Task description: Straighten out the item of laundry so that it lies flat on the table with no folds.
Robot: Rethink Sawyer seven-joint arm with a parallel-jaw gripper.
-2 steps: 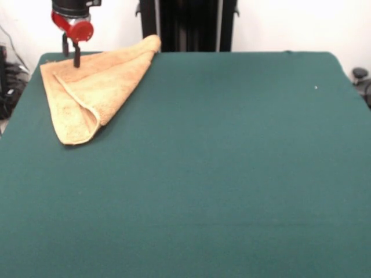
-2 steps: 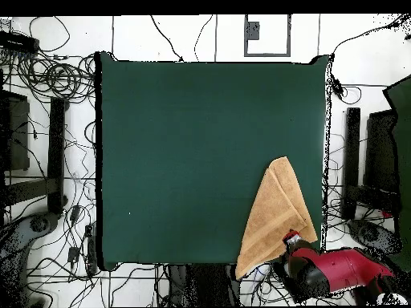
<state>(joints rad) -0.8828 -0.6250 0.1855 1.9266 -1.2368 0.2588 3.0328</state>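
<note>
The item of laundry, an orange-tan towel, lies folded over into a rough triangle at the far left corner of the green table. A folded edge runs diagonally across it, and one tip reaches the table's far edge. My gripper hangs over the towel's far left corner. Its two black fingers are apart, and both are still a little above the cloth. In the overhead view the towel sits by the table's lower right edge, with the gripper at its lower right corner.
Cables and black stands lie on the floor around the table. The towel's corner sits close to the table's left edge in the front view.
</note>
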